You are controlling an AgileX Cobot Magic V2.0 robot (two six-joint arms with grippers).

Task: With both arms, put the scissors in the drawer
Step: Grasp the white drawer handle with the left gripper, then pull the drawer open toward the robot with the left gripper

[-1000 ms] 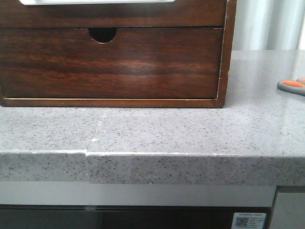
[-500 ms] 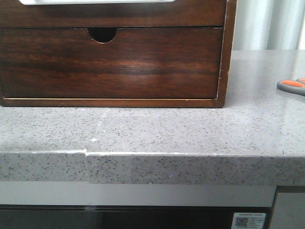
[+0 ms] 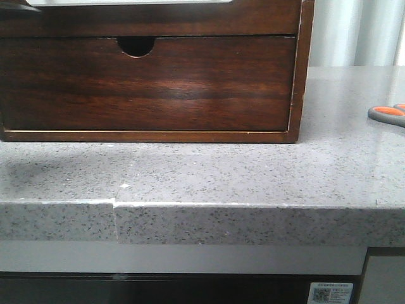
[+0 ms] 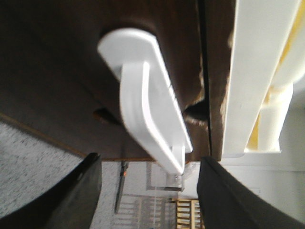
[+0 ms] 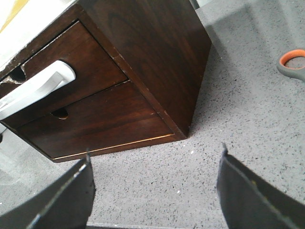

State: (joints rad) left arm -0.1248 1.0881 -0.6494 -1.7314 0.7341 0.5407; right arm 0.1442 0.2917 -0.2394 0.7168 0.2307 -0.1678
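Observation:
The drawer (image 3: pixel 145 82) is the wide dark upper front with a white handle, flush in its wooden frame. It also shows in the right wrist view (image 5: pixel 100 124). The scissors (image 3: pixel 387 114) lie flat on the counter far to the right, cut by the frame edge; their orange-lined loop shows in the right wrist view (image 5: pixel 293 62). My left gripper (image 4: pixel 147 191) is open and empty, close to the box, with a white part (image 4: pixel 143 105) between its fingers' line of sight. My right gripper (image 5: pixel 155 186) is open and empty above bare counter, in front of the box's right corner.
The wooden box (image 5: pixel 157 52) stands at the back of the speckled grey counter (image 3: pixel 209 171). An upper drawer (image 5: pixel 71 57) sits above the lower one. The counter's front edge (image 3: pixel 253 206) has a seam at the left. White curtains hang behind at the right.
A small dark piece has come into the top left corner of the front view, and a faint shadow now lies on the counter at the left. The scissors and the drawer have not moved.

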